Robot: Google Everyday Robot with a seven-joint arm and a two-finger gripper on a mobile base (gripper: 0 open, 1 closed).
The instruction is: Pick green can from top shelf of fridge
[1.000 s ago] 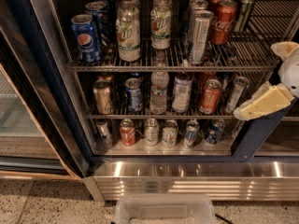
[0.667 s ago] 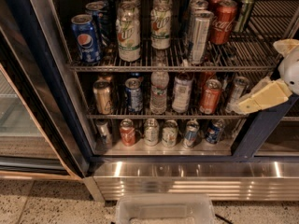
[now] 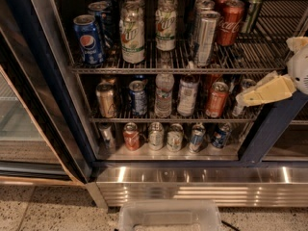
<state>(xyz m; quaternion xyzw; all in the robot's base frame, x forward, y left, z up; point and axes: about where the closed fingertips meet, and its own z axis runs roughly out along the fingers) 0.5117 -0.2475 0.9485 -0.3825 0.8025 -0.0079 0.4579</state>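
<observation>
The green can [image 3: 251,11] is slim and dark with a silver top. It stands upright far back on the right of the top shelf [image 3: 168,70], just right of a red Coca-Cola can [image 3: 230,16]. The fridge [image 3: 192,186] has a dark blue frame and a ribbed steel base panel. My gripper [image 3: 263,91], pale yellow on a white wrist, reaches in from the right edge. It hangs in front of the fridge's right post at the height of the middle rack, below and to the right of the green can, touching nothing.
A blue Pepsi can [image 3: 89,40], pale logo cans [image 3: 132,35] and a tall silver can [image 3: 206,32] share the top shelf. Lower racks hold a water bottle [image 3: 163,93] and several cans. The glass door [image 3: 19,124] stands open at left. A clear plastic bin [image 3: 168,216] sits on the floor.
My gripper has drifted left and slightly up towards the fridge opening. The cans have not moved.
</observation>
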